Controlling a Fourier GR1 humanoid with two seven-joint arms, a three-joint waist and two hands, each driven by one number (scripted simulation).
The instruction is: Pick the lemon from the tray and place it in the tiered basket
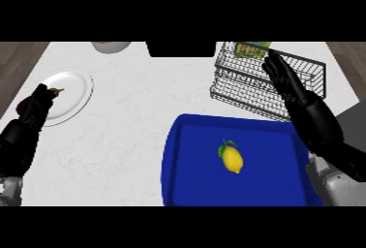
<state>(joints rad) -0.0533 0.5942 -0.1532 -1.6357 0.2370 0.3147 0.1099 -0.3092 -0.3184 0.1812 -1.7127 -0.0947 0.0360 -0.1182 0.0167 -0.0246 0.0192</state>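
The left hand (34, 109) is resting at the left edge with its fingers (39, 94) straight, lying over the near rim of a white plate (75, 89). To their right, bare white surface (136, 121) is stretching wide toward the blue tray (193, 189). The lemon (232, 160) is lying mid-tray, well below and left of the right fingers (275, 68), apart from every raised rim. Its long axis is running up-down, leaf end pointing away; it is showing smooth yellow skin with 2 green leaves. The right hand (297, 94) is hanging open over the tiered basket (243, 89), holding nothing.
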